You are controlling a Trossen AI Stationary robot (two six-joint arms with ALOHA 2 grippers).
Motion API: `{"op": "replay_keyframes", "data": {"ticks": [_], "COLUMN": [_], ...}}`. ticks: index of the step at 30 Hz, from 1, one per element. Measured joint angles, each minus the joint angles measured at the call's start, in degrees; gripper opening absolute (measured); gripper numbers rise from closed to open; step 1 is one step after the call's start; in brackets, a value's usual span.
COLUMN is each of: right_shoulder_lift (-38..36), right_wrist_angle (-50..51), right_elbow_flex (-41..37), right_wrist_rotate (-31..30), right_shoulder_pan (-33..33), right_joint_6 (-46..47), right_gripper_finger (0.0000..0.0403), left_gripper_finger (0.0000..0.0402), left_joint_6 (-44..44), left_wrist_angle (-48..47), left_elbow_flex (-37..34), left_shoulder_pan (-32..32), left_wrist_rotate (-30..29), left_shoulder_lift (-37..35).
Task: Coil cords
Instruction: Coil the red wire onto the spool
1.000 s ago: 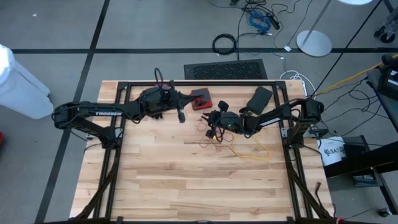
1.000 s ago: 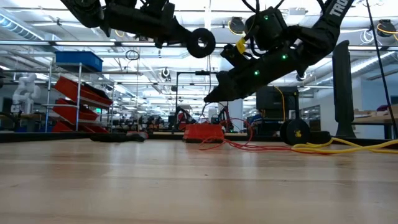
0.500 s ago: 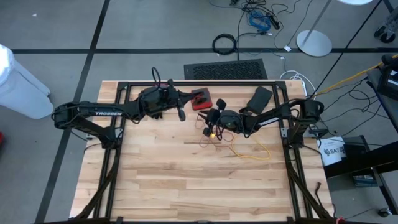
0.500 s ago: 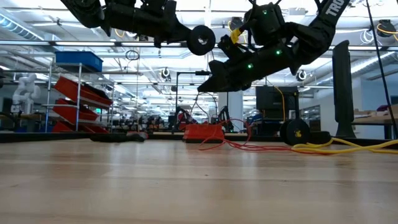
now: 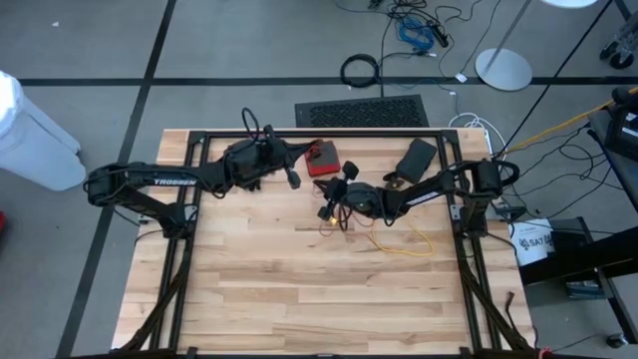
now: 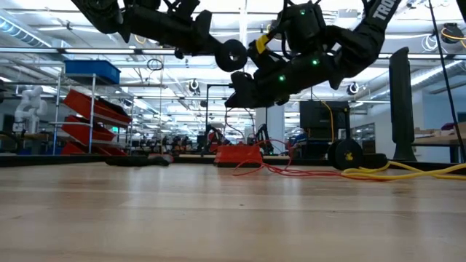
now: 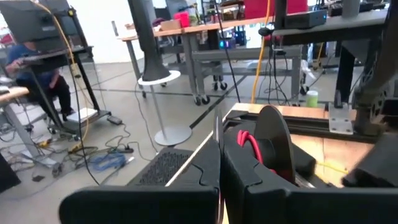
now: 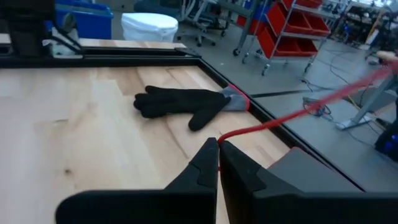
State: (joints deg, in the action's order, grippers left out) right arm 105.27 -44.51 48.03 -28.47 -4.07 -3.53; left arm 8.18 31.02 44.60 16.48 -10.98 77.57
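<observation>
Cords lie in a loose tangle on the far right part of the worktop [image 5: 299, 289]: a yellow cord [image 5: 404, 244] trails toward the right, and a thin red cord [image 6: 280, 169] snakes from a red block [image 5: 321, 160] at the far edge. In the right wrist view the red cord [image 8: 280, 121] runs taut from the closed tips of the right end effector [image 8: 218, 144], so the fingers are pinched fully together on that strand. Lifting it above the wood probably keeps the slack clear so a loop can be formed.

In the high view the right end effector [image 5: 329, 204] hangs just above the tangle, near the red block. The left end effector [image 7: 219, 155] is raised at the far side, also shut. Something red shows just past its fingers beside a dark round disc, but the view is too poor to tell whether it grips anything. A black glove [image 8: 183, 102] lies flat on the worktop, apart from the cords.
</observation>
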Motion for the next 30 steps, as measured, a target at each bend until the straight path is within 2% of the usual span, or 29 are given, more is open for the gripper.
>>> {"op": "replay_keyframes", "data": {"ticks": [6,10,16,23,30], "right_shoulder_lift": [0.0,0.0,-0.1,-0.1,-0.3], "right_wrist_angle": [5.5,10.3,12.3,20.5,24.7], "right_elbow_flex": [3.8,6.7,7.6,7.6,7.6], "right_wrist_rotate": [0.1,0.3,1.4,1.8,1.4], "right_shoulder_pan": [-0.3,-0.3,-0.2,0.1,2.2], "right_joint_6": [1.1,1.8,1.9,2.1,-0.5], "right_gripper_finger": [0.0,0.0,0.0,0.0009,0.0073], "left_gripper_finger": [0.0,0.0,0.0,0.0,0.0], "left_joint_6": [1.3,1.7,2.9,4.0,6.8], "left_wrist_angle": [0.5,2.9,3.7,4.2,-1.8], "left_elbow_flex": [0.0,0.0,0.0,0.0,0.0], "left_shoulder_pan": [-1.3,-1.9,-2.0,-2.0,-2.0], "left_wrist_rotate": [-4.4,-5.0,-6.3,-6.3,-7.8], "left_shoulder_lift": [4.2,7.7,10.7,8.1,1.5]}}
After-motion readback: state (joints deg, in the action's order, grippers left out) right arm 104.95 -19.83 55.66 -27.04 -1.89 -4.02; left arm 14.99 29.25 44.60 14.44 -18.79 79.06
